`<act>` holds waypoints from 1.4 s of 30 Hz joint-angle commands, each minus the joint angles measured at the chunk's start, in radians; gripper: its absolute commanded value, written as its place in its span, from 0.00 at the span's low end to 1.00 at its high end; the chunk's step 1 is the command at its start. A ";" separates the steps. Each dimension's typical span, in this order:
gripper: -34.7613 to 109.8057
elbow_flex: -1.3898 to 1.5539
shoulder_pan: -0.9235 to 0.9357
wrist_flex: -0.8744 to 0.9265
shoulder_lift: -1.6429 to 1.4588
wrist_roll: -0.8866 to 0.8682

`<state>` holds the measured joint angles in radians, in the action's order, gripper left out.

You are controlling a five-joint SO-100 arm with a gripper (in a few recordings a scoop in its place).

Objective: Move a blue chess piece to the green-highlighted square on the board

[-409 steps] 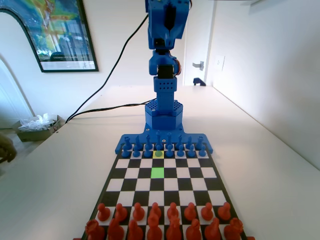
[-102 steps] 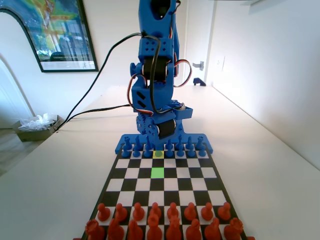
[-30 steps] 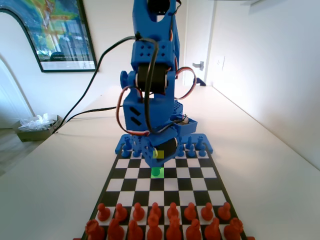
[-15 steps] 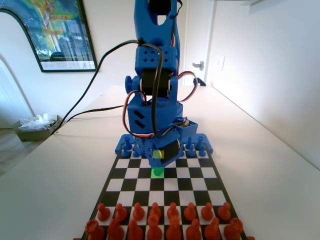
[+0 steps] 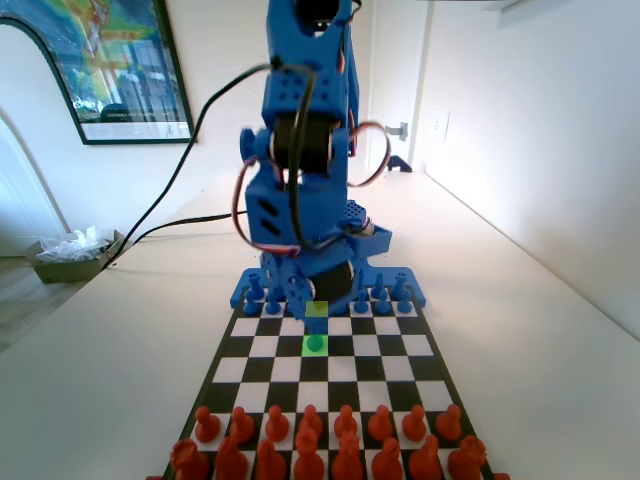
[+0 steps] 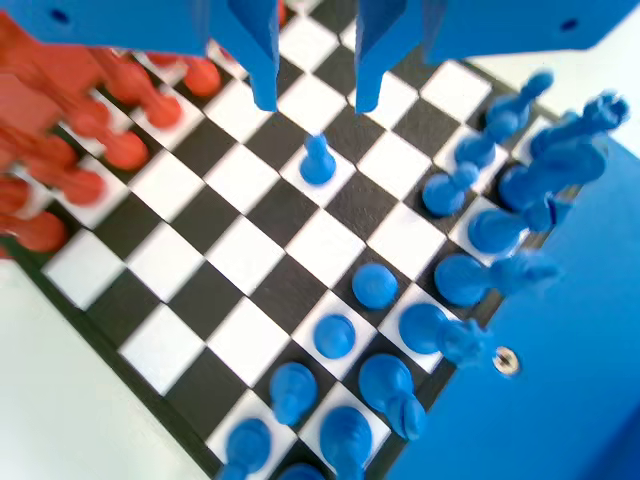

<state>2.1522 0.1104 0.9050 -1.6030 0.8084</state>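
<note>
- The blue chess piece (image 5: 315, 343) stands upright on the green-highlighted square (image 5: 316, 350), two rows out from the blue back pieces; in the wrist view the same pawn (image 6: 317, 160) stands alone on a white cell, apart from every other piece
- Just behind it in the fixed view lies the pale yellow square (image 5: 316, 309), bare of any piece, which I take to be the cell the pawn came from
- The pincer (image 6: 313, 98) hangs above the pawn with its jaws parted and nothing between them; the tips sit above the pawn's head and touch nothing
- Judged from this, the placing itself looks done: the pawn is on its target and free of the jaws. What seems left is only for the arm to pull away without brushing the piece
- The blue arm (image 5: 300, 150) leans forward over the far end of the board (image 5: 235, 370), its wrist bent down so the pincer points at the squares below; its bulk hides part of the blue pawn row (image 5: 380, 297)
- The red pieces (image 5: 310, 440) stand in their two rows at the other end of the board, well apart from the pawn
- The board rests on a white desk (image 5: 120, 350)
</note>
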 commanded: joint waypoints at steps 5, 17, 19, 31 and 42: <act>0.28 -0.015 -0.003 0.169 -0.316 0.043; 0.25 0.008 -0.118 0.609 -0.827 0.377; 0.25 -0.018 -0.144 0.683 -0.867 0.443; 0.25 -0.083 -0.170 0.836 -1.054 0.742; 0.25 -0.034 -0.210 0.838 -1.163 0.864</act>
<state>2.1154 -0.0813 1.7411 -2.7382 1.6475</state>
